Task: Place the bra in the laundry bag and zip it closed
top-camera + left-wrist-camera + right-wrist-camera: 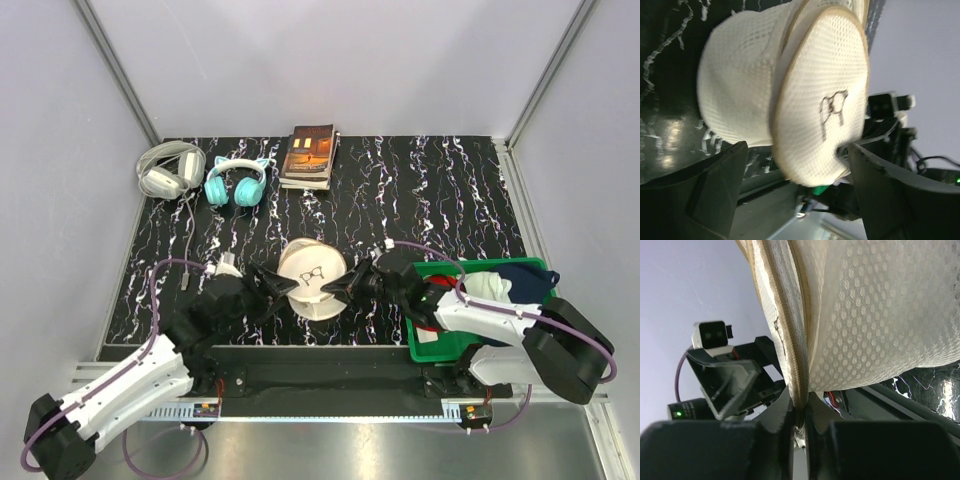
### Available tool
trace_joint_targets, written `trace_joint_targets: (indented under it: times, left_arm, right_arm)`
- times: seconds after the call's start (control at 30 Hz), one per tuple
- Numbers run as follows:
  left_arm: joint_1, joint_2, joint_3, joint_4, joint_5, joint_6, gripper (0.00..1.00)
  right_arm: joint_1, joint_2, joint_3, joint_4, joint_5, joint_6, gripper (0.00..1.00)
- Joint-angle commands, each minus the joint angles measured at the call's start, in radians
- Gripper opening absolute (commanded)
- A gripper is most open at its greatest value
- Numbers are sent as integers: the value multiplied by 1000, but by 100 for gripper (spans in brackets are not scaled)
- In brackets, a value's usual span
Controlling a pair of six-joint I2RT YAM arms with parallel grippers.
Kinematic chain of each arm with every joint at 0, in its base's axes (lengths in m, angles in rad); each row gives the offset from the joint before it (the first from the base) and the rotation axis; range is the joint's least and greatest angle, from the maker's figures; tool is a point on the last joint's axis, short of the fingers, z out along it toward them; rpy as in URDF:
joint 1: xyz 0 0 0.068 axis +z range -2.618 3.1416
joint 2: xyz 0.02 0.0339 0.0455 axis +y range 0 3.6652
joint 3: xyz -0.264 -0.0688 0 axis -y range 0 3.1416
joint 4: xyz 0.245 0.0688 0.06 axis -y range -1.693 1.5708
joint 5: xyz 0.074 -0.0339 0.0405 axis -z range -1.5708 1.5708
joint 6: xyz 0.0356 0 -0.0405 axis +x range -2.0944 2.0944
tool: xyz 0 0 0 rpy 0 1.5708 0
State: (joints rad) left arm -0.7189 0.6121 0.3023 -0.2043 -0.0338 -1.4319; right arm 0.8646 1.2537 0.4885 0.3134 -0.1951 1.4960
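From above, the laundry bag [312, 280] sits at the near middle of the desk [430, 200], drawing face up, between the left hand [272, 285] and the right hand [345, 288]. A green bin [440, 352] of clothes stands to the right.

The left wrist view shows the left hand [795, 195] released, its fingers [715, 190] spread wide on either side of the cream mesh bag [740, 85].

Only the right wrist view shows the right hand [799, 420] clenched on the bag's [880, 315] rim zip, with the tan seam pinched between its fingers [775, 440].
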Motion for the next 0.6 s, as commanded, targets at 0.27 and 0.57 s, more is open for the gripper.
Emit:
trace_joint_targets:
  times: [0.27, 0.57]
  left_arm:
    - [-109, -111, 44, -21, -69, 504, 53]
    - [-300, 112, 103, 186, -238, 616, 70]
  right_arm:
    - [-101, -91, 2, 9, 45, 170, 6]
    - [-122, -106, -14, 15, 42, 196, 5]
